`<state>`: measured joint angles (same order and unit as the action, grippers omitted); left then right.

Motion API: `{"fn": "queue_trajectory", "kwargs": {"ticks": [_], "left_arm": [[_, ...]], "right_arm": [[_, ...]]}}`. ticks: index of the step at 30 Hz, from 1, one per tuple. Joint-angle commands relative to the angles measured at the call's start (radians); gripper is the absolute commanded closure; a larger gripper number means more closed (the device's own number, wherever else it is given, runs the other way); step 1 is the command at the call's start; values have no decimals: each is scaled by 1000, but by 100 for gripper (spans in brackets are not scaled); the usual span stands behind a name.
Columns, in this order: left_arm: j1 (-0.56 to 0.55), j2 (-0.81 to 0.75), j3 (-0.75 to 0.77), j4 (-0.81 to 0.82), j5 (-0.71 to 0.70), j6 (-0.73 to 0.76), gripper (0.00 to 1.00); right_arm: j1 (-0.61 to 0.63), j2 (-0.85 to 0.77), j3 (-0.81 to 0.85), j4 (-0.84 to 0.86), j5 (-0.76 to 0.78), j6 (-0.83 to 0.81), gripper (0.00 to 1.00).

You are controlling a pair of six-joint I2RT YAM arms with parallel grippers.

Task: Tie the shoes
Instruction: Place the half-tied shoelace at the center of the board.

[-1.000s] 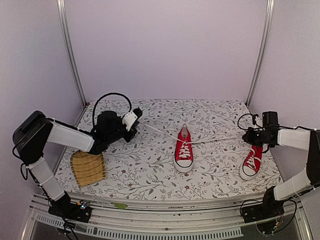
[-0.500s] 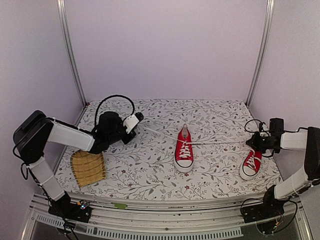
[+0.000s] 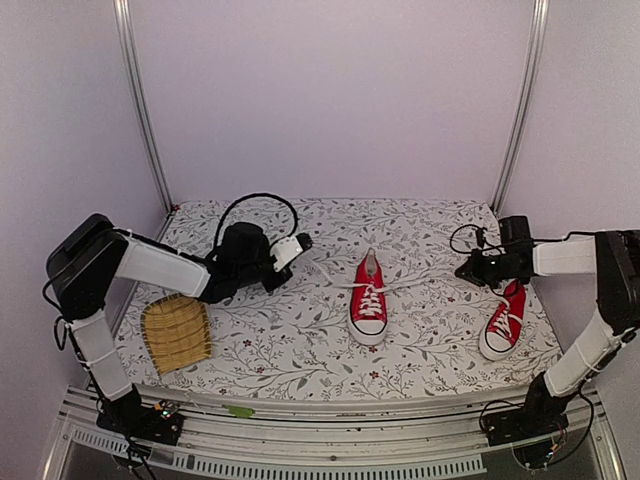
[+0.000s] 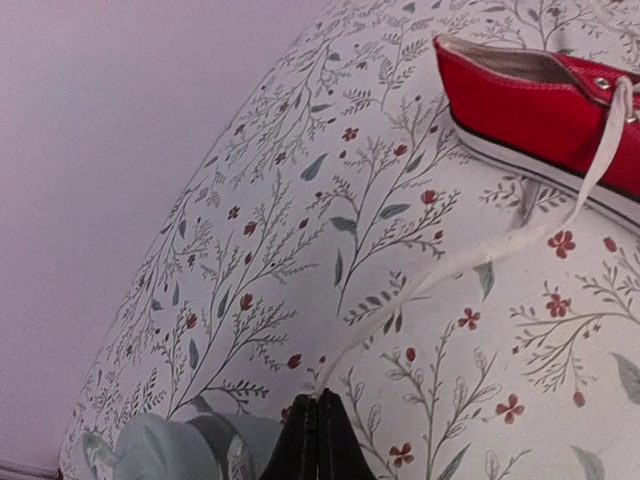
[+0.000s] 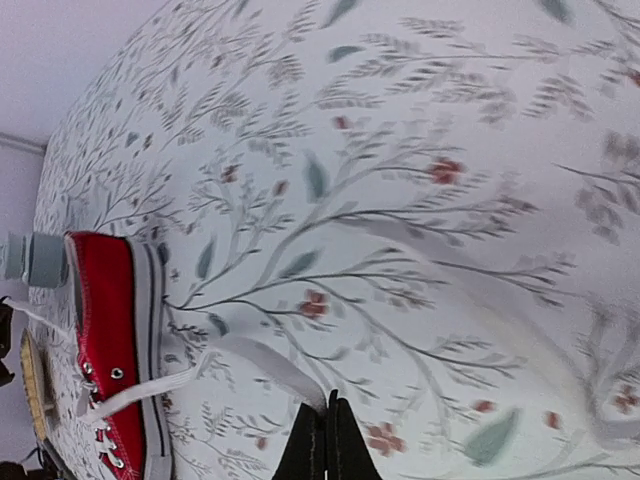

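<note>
The left gripper (image 4: 320, 425) has its jaws pressed fully together, pinching the tip of one white lace end (image 4: 470, 255). The right gripper (image 5: 325, 425) is likewise closed flat, nipping the other lace end (image 5: 268, 368). Each end is a flat woven tape, soft and limp. It runs from the jaws low over the counter (image 3: 300, 345) to the top eyelets of the centre shoe (image 3: 368, 303).

This shoe stands mid-counter between the two grippers, toe toward the arms. It has a red canvas upper, metal eyelets, and a white rubber toe cap and sole. The second shoe (image 3: 502, 325) stands at the right, near the right arm, and is not held.

Handling (a judgement): the shoe looks small and light, so a hard pull on a lace would likely drag or tip it rather than tighten it. The tape will sag and fold wherever tension drops, and it may slip from smooth jaws. It is best held near the tip, as here, leaving free length for crossing.

The counter has a matte covering printed with leaves and red flowers. A ribbed straw mat (image 3: 177, 333) lies at the left.
</note>
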<state>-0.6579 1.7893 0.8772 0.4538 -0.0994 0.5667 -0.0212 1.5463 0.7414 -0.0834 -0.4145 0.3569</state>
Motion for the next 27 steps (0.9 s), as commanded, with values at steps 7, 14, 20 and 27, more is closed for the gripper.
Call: {"fn": "queue_trajectory", "kwargs": {"ticks": [7, 14, 20, 27], "left_arm": [[-152, 125, 44, 27, 242, -23, 100], [-211, 167, 32, 73, 361, -12, 100], [-220, 213, 0, 149, 377, -33, 100], [-245, 200, -30, 215, 367, -63, 100]], "right_arm": [[444, 324, 188, 72, -54, 3, 99], [508, 376, 184, 151, -135, -16, 99], [528, 367, 184, 189, -142, 0, 99], [531, 377, 225, 140, -129, -17, 99]]}}
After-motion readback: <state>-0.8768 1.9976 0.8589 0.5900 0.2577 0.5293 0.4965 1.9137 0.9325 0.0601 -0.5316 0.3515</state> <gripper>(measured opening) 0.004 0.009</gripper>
